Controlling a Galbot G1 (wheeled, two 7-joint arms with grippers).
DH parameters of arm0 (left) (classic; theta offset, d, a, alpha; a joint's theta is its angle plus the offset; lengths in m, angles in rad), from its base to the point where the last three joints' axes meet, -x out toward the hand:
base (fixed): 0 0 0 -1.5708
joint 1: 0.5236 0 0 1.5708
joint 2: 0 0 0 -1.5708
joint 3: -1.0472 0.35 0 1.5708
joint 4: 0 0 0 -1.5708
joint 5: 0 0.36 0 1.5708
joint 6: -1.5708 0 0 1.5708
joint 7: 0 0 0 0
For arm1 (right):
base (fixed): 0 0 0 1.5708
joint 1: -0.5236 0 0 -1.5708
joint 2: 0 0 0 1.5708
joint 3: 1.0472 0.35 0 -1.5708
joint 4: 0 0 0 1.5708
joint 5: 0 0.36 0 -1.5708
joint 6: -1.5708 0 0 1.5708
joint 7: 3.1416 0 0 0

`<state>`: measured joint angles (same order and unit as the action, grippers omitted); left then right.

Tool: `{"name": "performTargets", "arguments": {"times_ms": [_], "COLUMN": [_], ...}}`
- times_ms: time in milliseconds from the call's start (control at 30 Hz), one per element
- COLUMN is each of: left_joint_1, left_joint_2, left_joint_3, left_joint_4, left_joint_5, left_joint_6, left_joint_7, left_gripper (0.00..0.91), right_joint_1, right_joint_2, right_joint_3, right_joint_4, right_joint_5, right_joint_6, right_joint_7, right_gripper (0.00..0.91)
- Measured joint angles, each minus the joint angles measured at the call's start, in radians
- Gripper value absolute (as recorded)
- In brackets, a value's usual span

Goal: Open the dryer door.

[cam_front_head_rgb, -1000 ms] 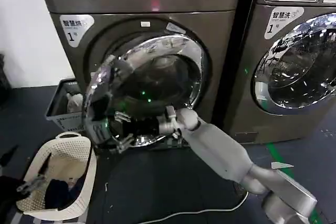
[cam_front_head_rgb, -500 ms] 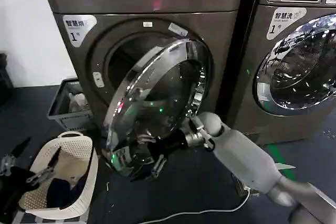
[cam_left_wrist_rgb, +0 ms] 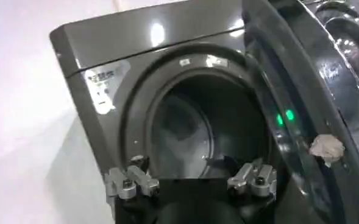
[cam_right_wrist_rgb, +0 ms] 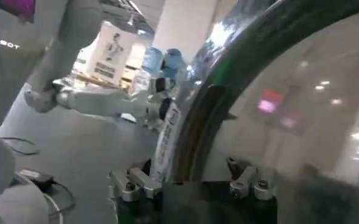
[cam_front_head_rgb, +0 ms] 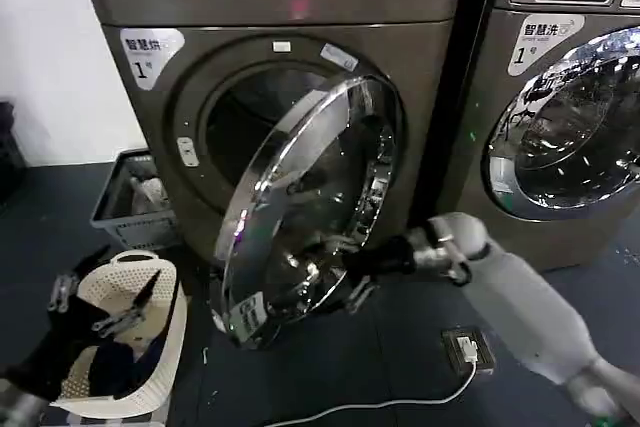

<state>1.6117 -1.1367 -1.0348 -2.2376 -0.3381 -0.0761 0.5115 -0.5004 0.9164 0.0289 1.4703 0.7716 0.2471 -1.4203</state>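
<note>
Right tool (cam_front_head_rgb: 345,282) against dryer door (cam_front_head_rgb: 300,207)

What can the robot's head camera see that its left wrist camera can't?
Head view alone: the right gripper pressed against the open dryer door, a white laundry basket on the floor, a grey crate behind it, and a second machine to the right.

Left wrist view alone: a close look into the dark drum, and a bit of lint stuck on the door's edge.

Both: the dryer with its numbered sticker, the door swung open, and the left gripper, open.
</note>
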Motion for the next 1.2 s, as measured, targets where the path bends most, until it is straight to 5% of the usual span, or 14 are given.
{"name": "performTargets", "arguments": {"times_ms": [267, 500, 667, 867, 1033, 1200], "left_joint_1": [-0.060, -0.138, -0.208, -0.307, -0.398, -0.482], "left_joint_2": [0.057, 0.085, 0.086, 0.088, 0.088, 0.073], "left_joint_3": [0.128, 0.295, 0.403, 0.537, 0.648, 0.752], "left_joint_4": [0.026, 0.044, 0.061, 0.097, 0.131, 0.169], "left_joint_5": [0.036, 0.080, 0.100, 0.120, 0.137, 0.164], "left_joint_6": [0.001, -0.001, -0.002, -0.004, -0.005, -0.002], "left_joint_7": [0.017, 0.023, 0.024, 0.022, 0.020, 0.017], "left_gripper": [0.907, 0.907, 0.907, 0.907, 0.907, 0.907], "right_joint_1": [-0.380, -0.730, -0.903, -1.011, -1.032, -1.044], "right_joint_2": [-0.068, -0.055, -0.006, 0.065, 0.110, 0.131], "right_joint_3": [0.446, 0.883, 1.112, 1.334, 1.468, 1.561], "right_joint_4": [0.132, 0.164, 0.116, 0.015, -0.088, -0.123], "right_joint_5": [0.044, 0.077, 0.013, -0.171, -0.411, -0.594], "right_joint_6": [0.046, 0.162, 0.301, 0.401, 0.311, 0.124], "right_joint_7": [-0.001, 0.077, 0.252, 0.581, 0.969, 1.350], "right_gripper": [0.907, 0.907, 0.907, 0.907, 0.907, 0.907]}}
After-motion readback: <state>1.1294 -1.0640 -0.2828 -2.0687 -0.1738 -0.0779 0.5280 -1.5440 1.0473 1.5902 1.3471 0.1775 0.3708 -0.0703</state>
